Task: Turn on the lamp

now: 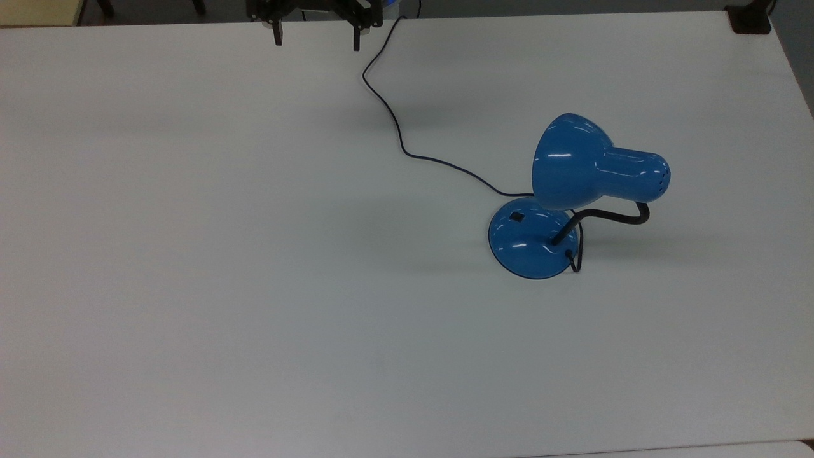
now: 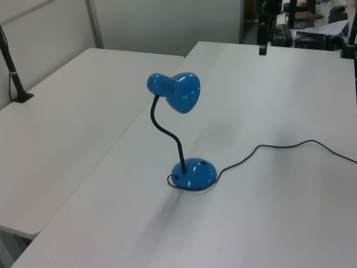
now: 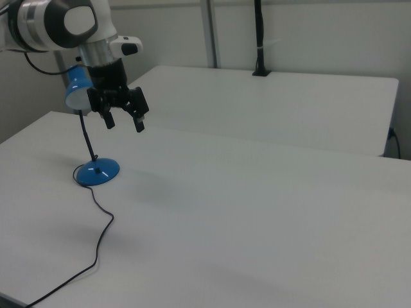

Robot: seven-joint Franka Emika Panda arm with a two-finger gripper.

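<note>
Here, each view is taken in turn.

Top view, lamp: the lamp [image 1: 575, 191] stands upright on the white desk [image 1: 222, 286], toward the top view's right, its shade leaning over the round base [image 1: 531, 245]; no glow shows, so it reads as unlit.
Top view, switch: a small black switch [image 1: 517, 217] sits on the base's upper left, clear of the shade's edge, so it looks reachable from above.
Top view, tool: the tool [image 1: 317, 39] hangs at the far edge of the desk, fingers spread wide and holding nothing, well apart from the lamp; the approach seems not yet begun.
Top view, cord: the thin cord [image 1: 394, 124] runs from beneath the tool in loose curves to the base, lying along a likely path of travel.

Left view, lamp: the bent neck [image 2: 167, 131] lifts the shade [image 2: 181, 92] above the base; the shade and neck, not the bare desk around, are the probable obstacles to a descent.
Left view, surroundings: a second white desk [image 2: 61, 139] adjoins on the left view's left.

Right view, tool: the empty, open tool hangs high above the desk, overlapping the lamp in the picture.
Right view, surroundings: a dark post [image 3: 259, 38] stands at the neighbouring desk's far edge, remote from the work.
</note>
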